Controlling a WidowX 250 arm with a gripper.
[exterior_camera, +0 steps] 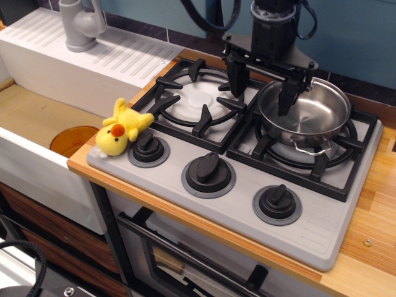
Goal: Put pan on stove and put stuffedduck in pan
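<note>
Spanning the wooden counter, a matte grey stove (322, 223) is shown with black cast grates. On its right burner a shiny round steel pan (304, 114) is seated, so that step looks done. The black gripper (262, 83) is spread wide, straddling the pan's left rim, holding nothing. The fuzzy yellow stuffedduck (120, 128) lies at the stove's left corner.

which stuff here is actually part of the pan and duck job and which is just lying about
Part of the job:
pan on the right burner
stove
stuffedduck at the stove's left front corner
gripper, open, straddling the pan's left rim

Just lying about:
sink with orange disc
faucet
drainboard
</note>
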